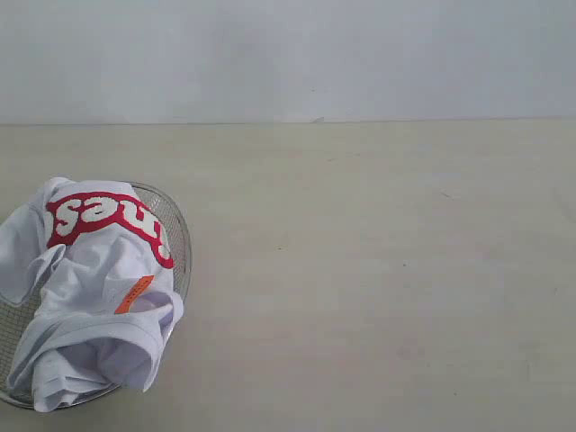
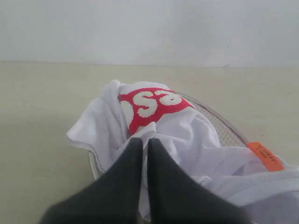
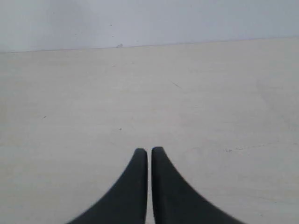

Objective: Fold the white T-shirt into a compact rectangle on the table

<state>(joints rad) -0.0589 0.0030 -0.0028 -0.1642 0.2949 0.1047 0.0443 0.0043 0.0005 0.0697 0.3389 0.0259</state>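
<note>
Exterior view: white T-shirt (image 1: 99, 297) bunched inside the wire basket (image 1: 177, 232); both tools out of this view, closed, empty.

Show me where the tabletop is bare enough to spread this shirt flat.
Bare table runs from the basket rim rightward to the view's edge and back to the wall. The strip behind the basket is free too. Crowded: the near left, where the crumpled shirt fills the basket and hangs over its rim.

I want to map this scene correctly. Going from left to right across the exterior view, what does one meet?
white T-shirt → right rim of the wire basket → bare table
</note>
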